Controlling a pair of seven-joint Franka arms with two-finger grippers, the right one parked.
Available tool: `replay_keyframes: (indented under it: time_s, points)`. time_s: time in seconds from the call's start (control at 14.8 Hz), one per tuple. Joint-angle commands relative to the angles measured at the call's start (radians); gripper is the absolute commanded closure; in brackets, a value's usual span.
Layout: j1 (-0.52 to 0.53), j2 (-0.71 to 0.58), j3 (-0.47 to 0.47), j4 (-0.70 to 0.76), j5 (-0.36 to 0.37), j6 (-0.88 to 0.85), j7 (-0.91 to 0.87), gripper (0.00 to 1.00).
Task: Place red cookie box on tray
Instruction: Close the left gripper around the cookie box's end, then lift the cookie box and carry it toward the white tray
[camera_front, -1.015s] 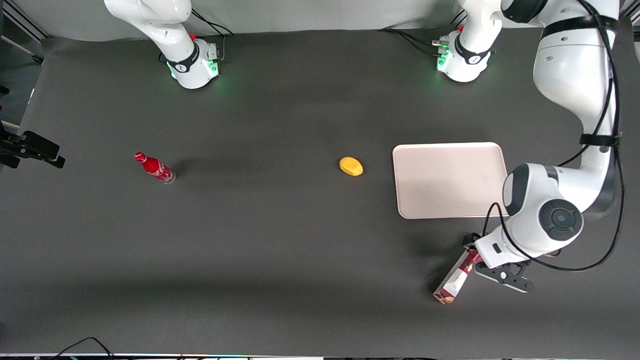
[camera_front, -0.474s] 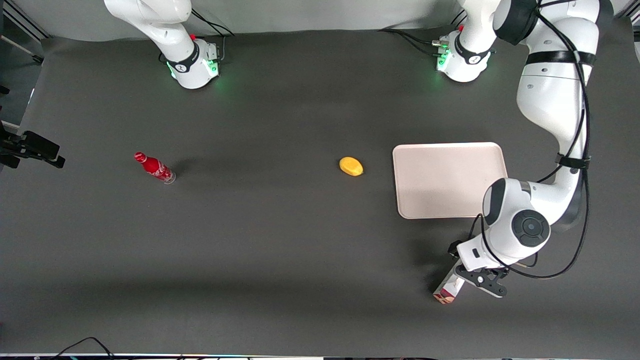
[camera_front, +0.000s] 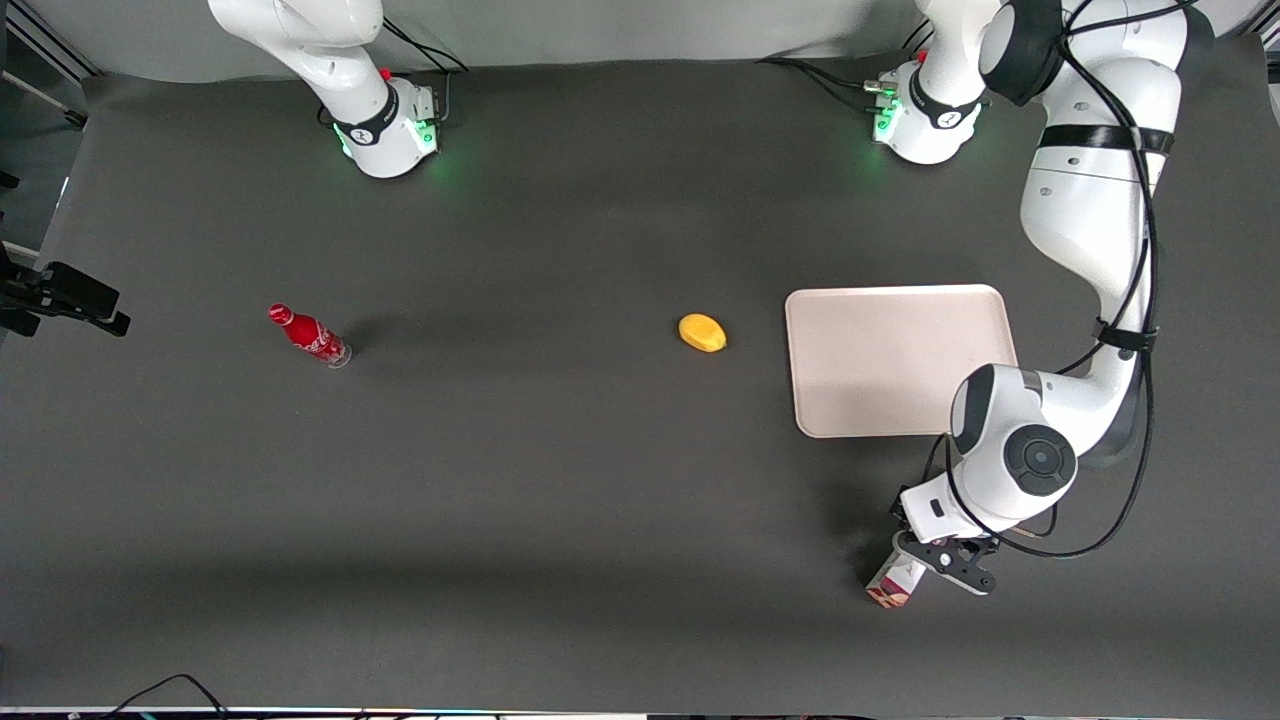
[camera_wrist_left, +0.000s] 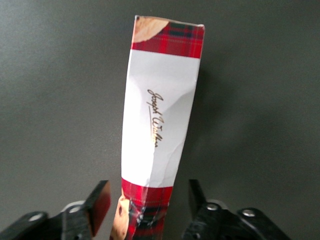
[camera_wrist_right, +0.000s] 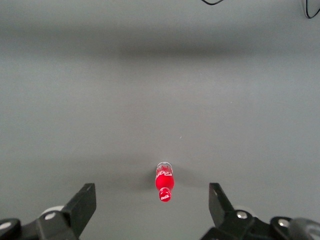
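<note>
The pincer (camera_wrist_left: 146, 210) now straddles one end of the red cookie box (camera_wrist_left: 161, 120), its two fingers (camera_wrist_left: 98, 205) spread wide with clear gaps to the cardboard on either side, so nothing is gripped yet. Over the last second the working arm has swung its wrist along the box toward the end nearer the front camera; in the front view, lower right of the frame, the pincer (camera_front: 935, 555) now covers most of the box (camera_front: 893, 583), of which only the short end pokes out. The box lies flat on the desk (camera_front: 560, 480). I judge the approach nearly done: closing the fingers is what remains before any lift.

The tray (camera_front: 880, 355) sits near, farther from the front camera than the box, bare and unoccupied. A yellow object (camera_front: 702, 332) rests beside the tray, and a small red bottle (camera_front: 308, 335) stands toward the parked arm's end of the desk.
</note>
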Motion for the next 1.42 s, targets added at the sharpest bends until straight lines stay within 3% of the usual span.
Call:
replay_keyframes:
  time_s: [0.0, 0.41, 0.88, 1.35]
  points:
    - [-0.012, 0.015, 0.009, 0.033, 0.003, -0.001, 0.015, 1.00]
    - [-0.004, -0.065, 0.009, 0.031, -0.035, -0.050, 0.004, 1.00]
    - [0.010, -0.286, 0.024, 0.037, -0.176, -0.396, -0.048, 1.00]
    - [0.042, -0.548, 0.026, 0.017, -0.135, -0.719, -0.258, 1.00]
